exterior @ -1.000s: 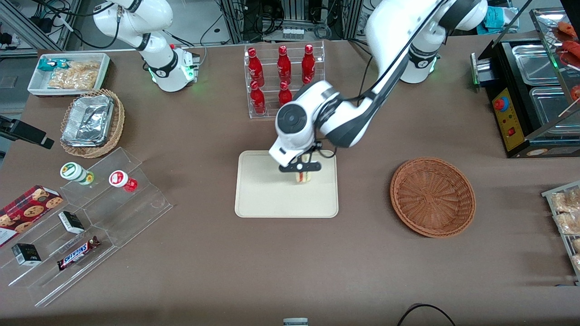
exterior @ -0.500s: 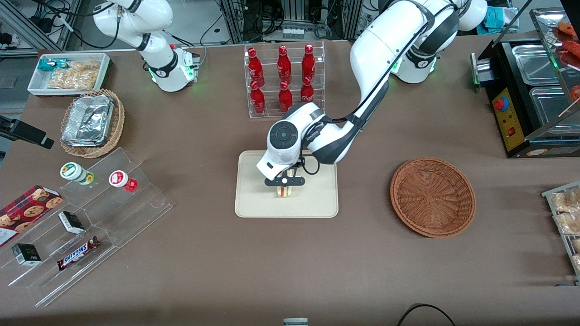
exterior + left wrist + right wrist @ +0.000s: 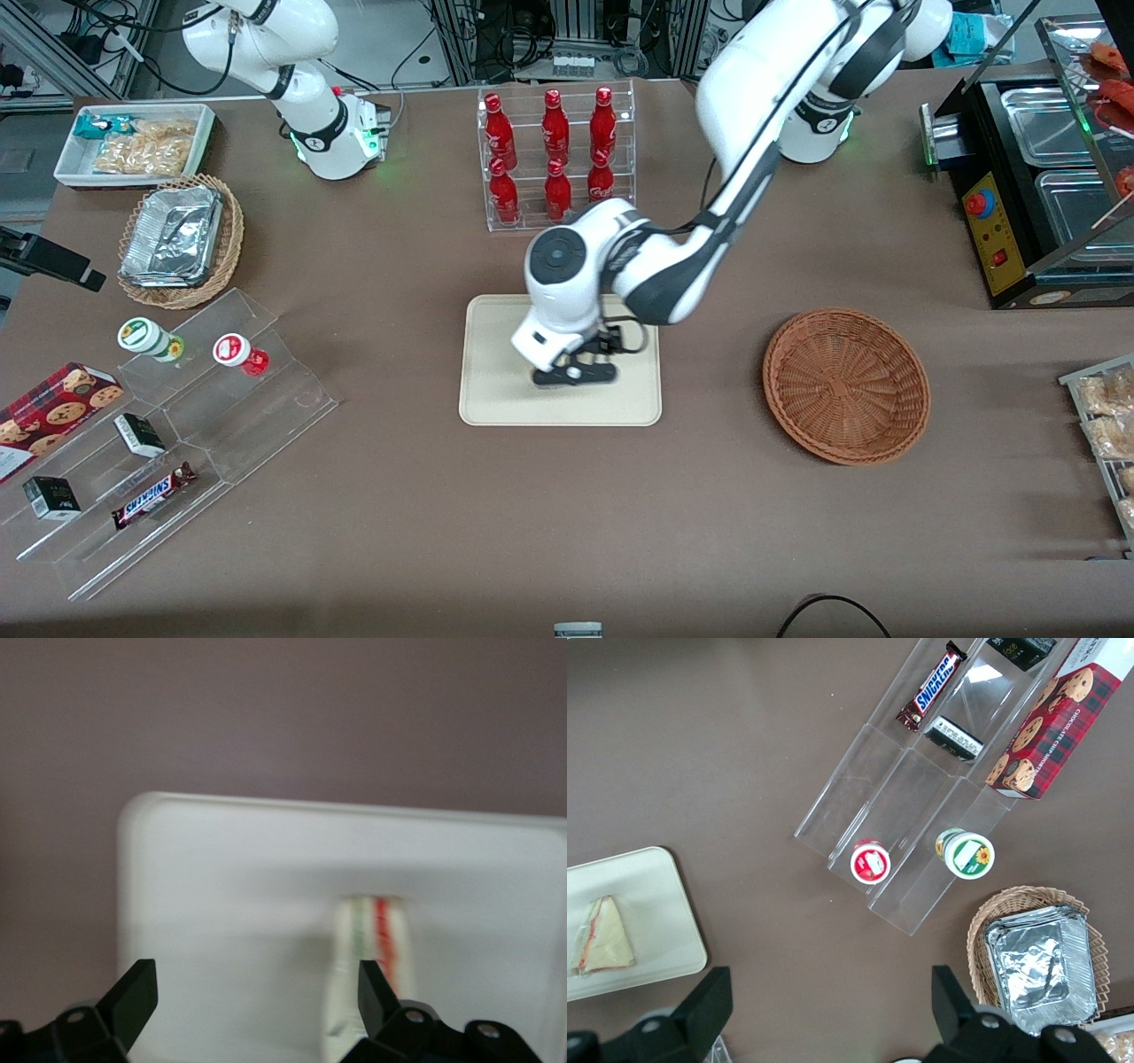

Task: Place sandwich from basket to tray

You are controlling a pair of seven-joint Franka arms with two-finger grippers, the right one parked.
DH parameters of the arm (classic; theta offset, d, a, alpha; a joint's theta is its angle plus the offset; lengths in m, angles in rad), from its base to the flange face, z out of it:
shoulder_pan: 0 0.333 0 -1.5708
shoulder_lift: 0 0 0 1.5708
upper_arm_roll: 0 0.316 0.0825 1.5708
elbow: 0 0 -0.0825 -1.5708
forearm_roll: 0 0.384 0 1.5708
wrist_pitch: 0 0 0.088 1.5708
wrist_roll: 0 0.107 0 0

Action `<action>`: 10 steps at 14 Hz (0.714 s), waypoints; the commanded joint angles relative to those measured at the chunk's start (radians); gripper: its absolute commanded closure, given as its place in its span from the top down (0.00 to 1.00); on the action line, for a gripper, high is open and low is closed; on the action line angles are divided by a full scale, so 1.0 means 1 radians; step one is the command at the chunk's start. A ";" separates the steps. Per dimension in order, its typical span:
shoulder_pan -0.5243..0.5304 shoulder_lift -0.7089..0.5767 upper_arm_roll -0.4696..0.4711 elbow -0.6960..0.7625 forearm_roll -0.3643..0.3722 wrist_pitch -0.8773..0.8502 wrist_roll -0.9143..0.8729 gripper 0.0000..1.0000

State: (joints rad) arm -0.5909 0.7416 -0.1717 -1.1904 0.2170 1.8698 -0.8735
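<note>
The sandwich (image 3: pixel 370 943) rests on the beige tray (image 3: pixel 230 868), its red, cream and green filling edge showing. My left gripper (image 3: pixel 255 997) is open and well above the tray and the sandwich, with nothing held. In the front view the gripper (image 3: pixel 574 375) sits over the tray (image 3: pixel 496 354) and hides the sandwich. The right wrist view shows the sandwich (image 3: pixel 602 939) lying on the tray (image 3: pixel 656 904). The round reddish-brown basket (image 3: pixel 846 385) stands empty beside the tray, toward the working arm's end.
A clear rack of red bottles (image 3: pixel 554 151) stands farther from the camera than the tray. A stepped clear display (image 3: pixel 177 425) with small jars and snack bars, an oval basket with foil trays (image 3: pixel 177 239) and a white snack bin (image 3: pixel 133 142) lie toward the parked arm's end.
My gripper carried the sandwich nearer to the camera over the tray, then opened and let it go on the tray.
</note>
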 commanded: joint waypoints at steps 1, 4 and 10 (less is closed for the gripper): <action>0.124 -0.183 -0.002 -0.060 -0.010 -0.192 0.144 1.00; 0.285 -0.350 0.000 -0.168 -0.027 -0.299 0.374 1.00; 0.560 -0.520 -0.008 -0.179 -0.164 -0.512 0.626 1.00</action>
State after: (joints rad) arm -0.1101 0.3095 -0.1624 -1.3242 0.1144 1.4124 -0.3278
